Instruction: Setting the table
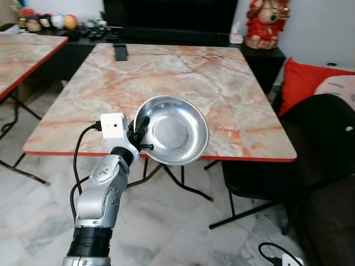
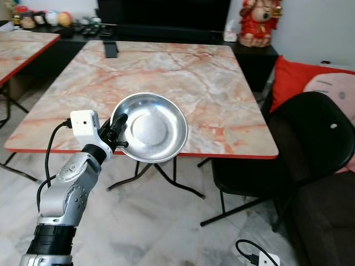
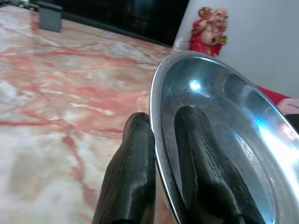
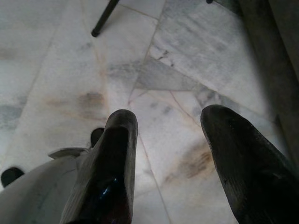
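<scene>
Left end effector (image 1: 140, 134) at the end of a raised, bent silver arm, fingers (image 3: 133, 168) pinching the rim of a tilted steel bowl (image 1: 176, 131), held over the desk's (image 1: 222, 83) near edge, right end effector (image 4: 168, 158) spread open above the marble floor (image 4: 70, 60).

Steel bowl (image 3: 219, 140) ran off the frame's lower right — table (image 1: 183, 77) near edge partly hidden behind it.

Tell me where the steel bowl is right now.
The steel bowl is pinched at its rim by the left gripper, held tilted over the near red-trimmed edge of the marble table, left of the black chair.
</scene>
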{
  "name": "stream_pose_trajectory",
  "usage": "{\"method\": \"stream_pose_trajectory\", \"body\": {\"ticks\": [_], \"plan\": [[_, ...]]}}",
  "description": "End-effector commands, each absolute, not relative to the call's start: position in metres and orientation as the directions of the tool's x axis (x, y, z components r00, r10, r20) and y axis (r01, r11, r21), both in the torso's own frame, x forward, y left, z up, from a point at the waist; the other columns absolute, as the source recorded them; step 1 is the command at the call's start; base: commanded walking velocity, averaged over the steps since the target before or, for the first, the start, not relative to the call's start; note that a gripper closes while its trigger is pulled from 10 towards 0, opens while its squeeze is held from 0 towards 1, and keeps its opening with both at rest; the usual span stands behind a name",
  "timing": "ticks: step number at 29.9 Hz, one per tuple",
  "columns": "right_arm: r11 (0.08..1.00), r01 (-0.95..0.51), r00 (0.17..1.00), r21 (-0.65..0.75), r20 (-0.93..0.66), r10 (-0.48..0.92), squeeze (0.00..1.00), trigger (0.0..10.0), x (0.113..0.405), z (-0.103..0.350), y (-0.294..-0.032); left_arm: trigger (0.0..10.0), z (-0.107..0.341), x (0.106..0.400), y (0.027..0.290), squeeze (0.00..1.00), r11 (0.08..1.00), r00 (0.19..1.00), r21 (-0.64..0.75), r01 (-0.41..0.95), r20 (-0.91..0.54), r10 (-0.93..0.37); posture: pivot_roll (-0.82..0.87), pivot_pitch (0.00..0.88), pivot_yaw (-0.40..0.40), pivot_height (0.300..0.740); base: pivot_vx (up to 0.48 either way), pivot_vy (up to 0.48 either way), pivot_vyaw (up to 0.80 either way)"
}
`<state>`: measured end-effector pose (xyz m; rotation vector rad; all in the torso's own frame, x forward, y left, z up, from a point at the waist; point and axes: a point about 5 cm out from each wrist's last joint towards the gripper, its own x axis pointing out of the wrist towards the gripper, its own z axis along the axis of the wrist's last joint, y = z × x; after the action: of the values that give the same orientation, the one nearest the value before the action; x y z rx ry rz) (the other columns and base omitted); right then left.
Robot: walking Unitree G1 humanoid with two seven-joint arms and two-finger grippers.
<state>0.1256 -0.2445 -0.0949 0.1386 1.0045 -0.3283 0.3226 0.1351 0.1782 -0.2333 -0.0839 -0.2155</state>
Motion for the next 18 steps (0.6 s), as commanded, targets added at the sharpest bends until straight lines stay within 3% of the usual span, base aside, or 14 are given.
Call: {"method": "stream_pose_trajectory", "body": {"ticks": [1, 18], "plan": [[0.941, 0.336, 0.506, -0.031, -0.837, -0.209, 0.0, 10.0, 0.129, -0.0934, -0.2451, 10.0, 0.1826, 0.3238, 0.134, 0.0, 0.949, 0.971, -0.218, 0.227, 0.121, -0.205, 0.1, 0.0, -0.055, 0.74, 0.259, 0.0, 0.0], [0.943, 0.329, 0.506, -0.036, -0.837, -0.209, 0.0, 10.0, 0.1294, -0.0933, -0.2451, 10.0, 0.1818, 0.3244, 0.1314, 0.0, 0.952, 0.969, -0.193, 0.237, 0.117, -0.217, 0.1, 0.0, -0.053, 0.74, 0.278, 0.0, 0.0]]}}
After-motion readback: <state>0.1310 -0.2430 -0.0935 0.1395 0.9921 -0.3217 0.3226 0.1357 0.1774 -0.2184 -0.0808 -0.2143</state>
